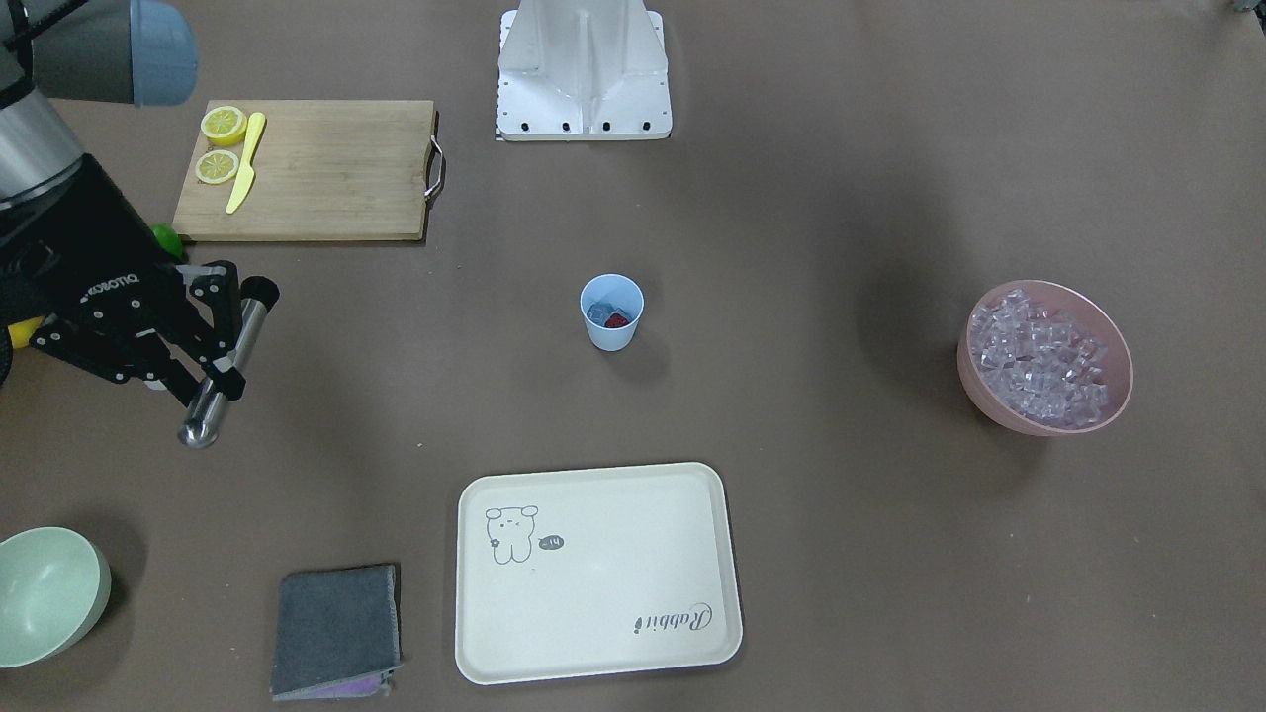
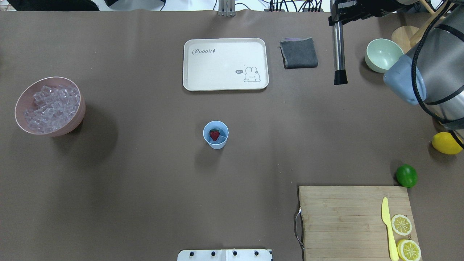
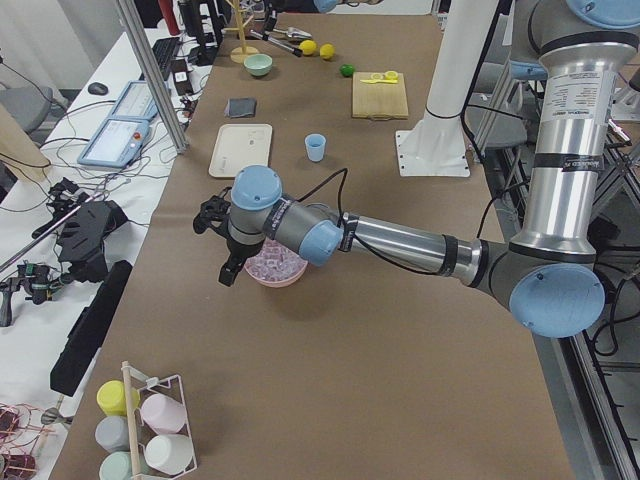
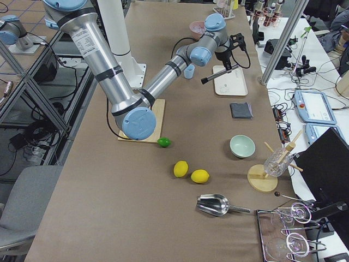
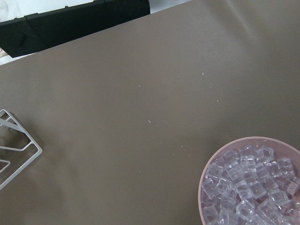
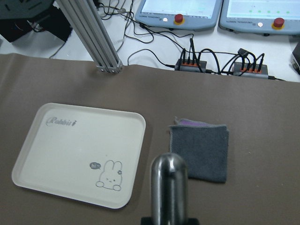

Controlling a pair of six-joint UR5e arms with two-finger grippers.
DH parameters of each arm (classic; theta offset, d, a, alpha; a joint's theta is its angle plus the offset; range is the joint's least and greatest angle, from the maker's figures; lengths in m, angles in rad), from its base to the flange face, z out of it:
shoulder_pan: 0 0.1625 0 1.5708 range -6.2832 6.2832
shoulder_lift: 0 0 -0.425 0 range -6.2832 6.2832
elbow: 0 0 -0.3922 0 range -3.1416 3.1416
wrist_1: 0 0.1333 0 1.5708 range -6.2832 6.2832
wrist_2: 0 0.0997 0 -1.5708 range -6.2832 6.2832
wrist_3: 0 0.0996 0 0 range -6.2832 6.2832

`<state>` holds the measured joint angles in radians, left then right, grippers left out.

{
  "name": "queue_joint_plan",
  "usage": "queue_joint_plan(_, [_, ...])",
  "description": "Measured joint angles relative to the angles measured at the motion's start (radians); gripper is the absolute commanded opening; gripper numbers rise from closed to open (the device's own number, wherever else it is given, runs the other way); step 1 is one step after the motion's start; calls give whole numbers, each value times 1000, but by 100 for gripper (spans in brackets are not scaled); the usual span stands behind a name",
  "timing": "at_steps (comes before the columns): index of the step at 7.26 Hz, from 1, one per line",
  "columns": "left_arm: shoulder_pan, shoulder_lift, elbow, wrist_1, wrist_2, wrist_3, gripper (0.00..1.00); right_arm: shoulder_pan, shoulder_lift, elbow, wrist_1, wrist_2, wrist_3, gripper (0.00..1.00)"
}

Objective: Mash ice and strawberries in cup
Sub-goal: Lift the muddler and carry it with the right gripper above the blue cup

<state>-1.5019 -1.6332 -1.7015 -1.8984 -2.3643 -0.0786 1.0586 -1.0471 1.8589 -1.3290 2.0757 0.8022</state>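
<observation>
The pale blue cup [image 2: 215, 135] stands upright at mid-table, apart from both arms. Inside it lie a red strawberry [image 2: 214, 135] and a few cubes of ice [image 1: 598, 313]. A heap of ice [image 2: 50, 107] fills the pink bowl [image 2: 78, 119] at the table's left end. My right gripper [image 1: 229, 341] hangs above the far right of the table, shut on a steel muddler [image 2: 339, 50] with a black end. My left gripper [image 3: 226, 272] shows only in the exterior left view, above the pink bowl [image 3: 275, 275]; I cannot tell whether it is open or shut.
A cream tray [image 2: 188, 65] and a folded grey cloth [image 2: 299, 52] lie beyond the cup. A mint-green bowl [image 2: 383, 55] sits far right. A wooden board [image 2: 340, 221] carries two lemon halves and a yellow knife [image 2: 388, 228]. A lime [image 2: 406, 175] and a lemon [image 2: 446, 143] lie nearby.
</observation>
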Motion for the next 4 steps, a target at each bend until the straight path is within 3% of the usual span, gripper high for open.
queue_joint_plan(4, [2, 0, 61, 2, 0, -9, 98, -173, -1, 36, 295, -244, 142, 0])
